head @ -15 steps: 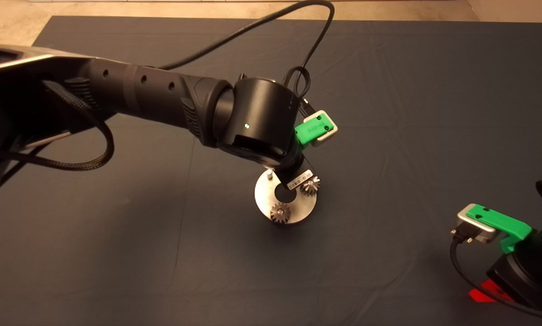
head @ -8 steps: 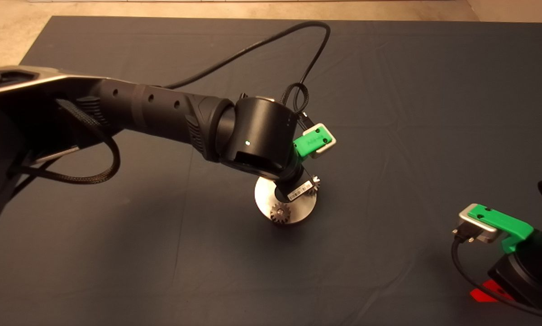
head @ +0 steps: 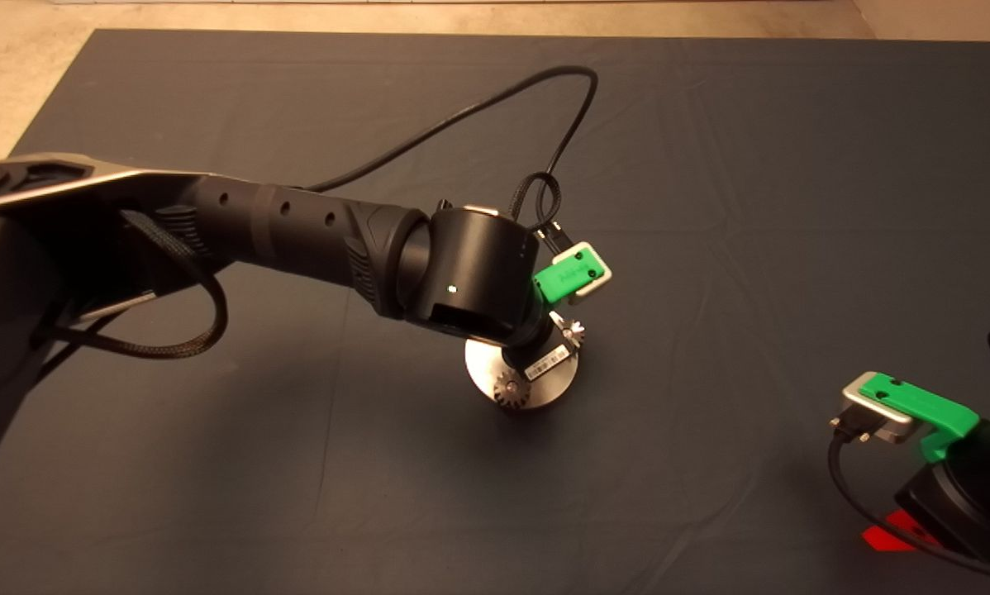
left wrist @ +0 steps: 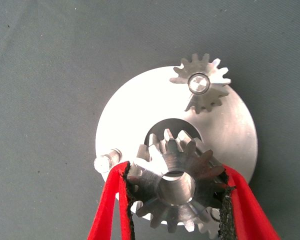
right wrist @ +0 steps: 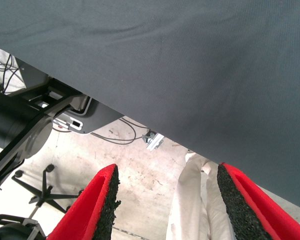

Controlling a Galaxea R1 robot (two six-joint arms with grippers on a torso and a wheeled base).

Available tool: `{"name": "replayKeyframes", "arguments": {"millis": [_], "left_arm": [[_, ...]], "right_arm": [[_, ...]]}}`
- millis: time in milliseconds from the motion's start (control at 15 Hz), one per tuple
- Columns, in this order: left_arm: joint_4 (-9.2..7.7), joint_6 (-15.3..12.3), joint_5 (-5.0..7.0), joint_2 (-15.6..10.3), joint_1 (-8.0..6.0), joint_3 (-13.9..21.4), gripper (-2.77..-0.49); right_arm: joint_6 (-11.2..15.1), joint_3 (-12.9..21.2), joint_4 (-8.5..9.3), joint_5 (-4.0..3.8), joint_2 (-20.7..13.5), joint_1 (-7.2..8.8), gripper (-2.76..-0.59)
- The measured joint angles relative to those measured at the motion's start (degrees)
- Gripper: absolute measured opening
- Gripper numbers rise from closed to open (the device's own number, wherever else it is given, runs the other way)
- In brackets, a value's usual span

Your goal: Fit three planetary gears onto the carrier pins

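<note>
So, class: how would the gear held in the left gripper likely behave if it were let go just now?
The gear looks like solid metal, so probably stiff and heavy for its size. Its round toothed rim suggests it could roll or skid off the polished disc if released. The left gripper holds it off the bare pin, so it likely wouldn't seat.

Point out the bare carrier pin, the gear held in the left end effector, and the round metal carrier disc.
Bare silver carrier pin [left wrist: 104, 162], left wrist view, its top.
Held silver toothed gear [left wrist: 176, 188], left wrist view, hub face.
Shiny round metal carrier disc [left wrist: 125, 112], left wrist view, bare face.
</note>
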Motion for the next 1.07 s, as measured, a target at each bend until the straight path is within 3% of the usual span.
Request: {"name": "replayKeyframes", "arguments": {"millis": [467,1067], "left_arm": [[1.06,4.58,0.06,-0.2,0.0,-4.3,-2.58],[1.46,6.42,0.06,-1.4,0.46,-6.06,-2.58]], "right_arm": [[0.0,0.11,0.0,-0.02,-1.13,0.0,-1.91],[0.0,0.22,0.0,0.01,-1.6,0.0,-1.91]]}}
